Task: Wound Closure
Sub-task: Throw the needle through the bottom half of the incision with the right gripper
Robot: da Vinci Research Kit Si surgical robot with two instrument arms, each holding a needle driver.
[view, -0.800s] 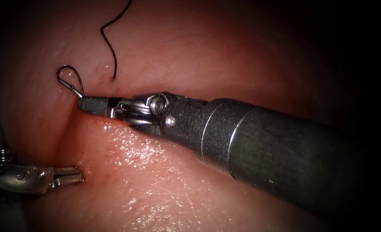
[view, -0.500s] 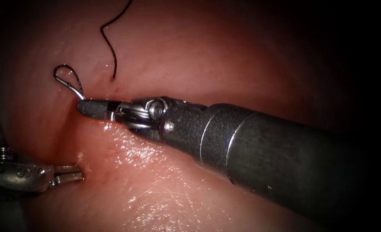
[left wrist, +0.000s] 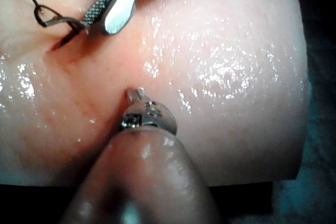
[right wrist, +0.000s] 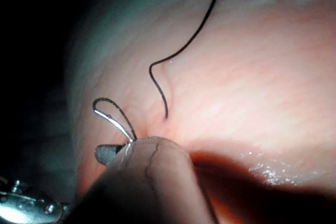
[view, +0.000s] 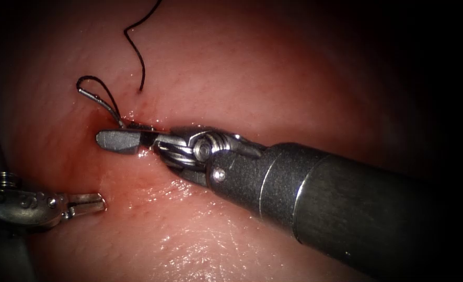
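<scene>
Setting: glistening pink tissue [view: 273, 68] against dark surroundings; the cut [view: 137, 156] runs as a reddened crease across it, with red fluid [view: 140, 112] pooled along the crease near the right tool's tip.

Item 1, far left: left arm's tool [view: 88, 201]. Its tip lies low on the tissue, below the crease and well apart from the needle and thread. The jaws look closed or nearly so, with nothing between them. In the left wrist view the same tool [left wrist: 135, 95] points its tip at bare, wet tissue.

Item 2, left of centre: needle [view: 102, 100]. A thin, shiny curved wire rising up and to the left from the crease; its lower end goes down at the red spot just beside the right tool's tip, so it sits partly in the tissue. Whether the jaws touch it cannot be told. It also shows in the right wrist view [right wrist: 113, 121].

Item 3: thread [view: 135, 49]. A dark strand forms a small loop off the needle's upper end; a second length snakes down from the upper edge and enters the tissue just above the crease, right of the loop.

Item 4, centre to right: right arm's tool [view: 117, 141]. The thick shaft enters from the right, and the tip lies along the crease. The left wrist view shows its jaws [left wrist: 107, 11] slightly parted beside the needle, gripping nothing that can be made out.
</scene>
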